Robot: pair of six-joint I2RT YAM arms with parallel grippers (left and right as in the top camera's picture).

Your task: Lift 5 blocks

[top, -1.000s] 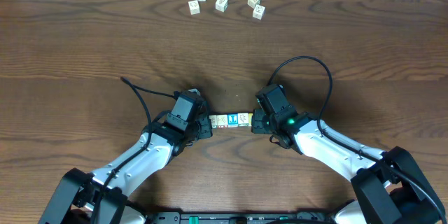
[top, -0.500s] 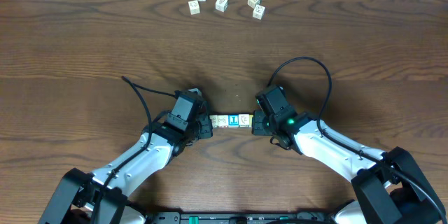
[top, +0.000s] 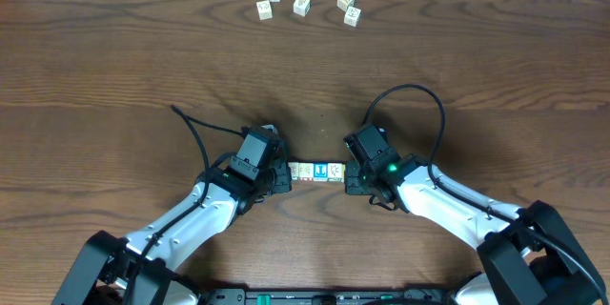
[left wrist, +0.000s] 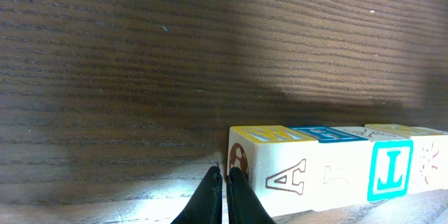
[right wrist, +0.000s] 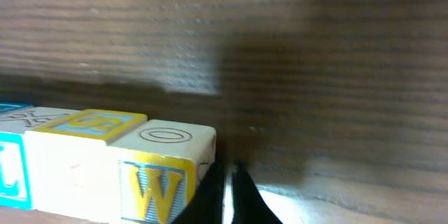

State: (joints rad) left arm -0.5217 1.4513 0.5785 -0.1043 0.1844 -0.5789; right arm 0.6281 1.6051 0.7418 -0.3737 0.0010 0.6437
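Seen from above, the blocks [top: 315,170] make one tight row near the front of the bench [top: 114,67]. The left arm [top: 205,202] and the right arm [top: 429,191] lean inward with bent elbows, one at each end. Five other pale cubes [top: 302,5] sit far at the back.

In the left wrist view, the left fingers [left wrist: 208,197] are together and low, touching the A block [left wrist: 280,175].

In the right wrist view, the right fingers [right wrist: 246,196] are also together, against the W block [right wrist: 157,175]. I think only the squeeze from both ends holds the row. If one arm pushes off line or more weakly, the row may buckle in the middle. I cannot tell if it is off the bench.
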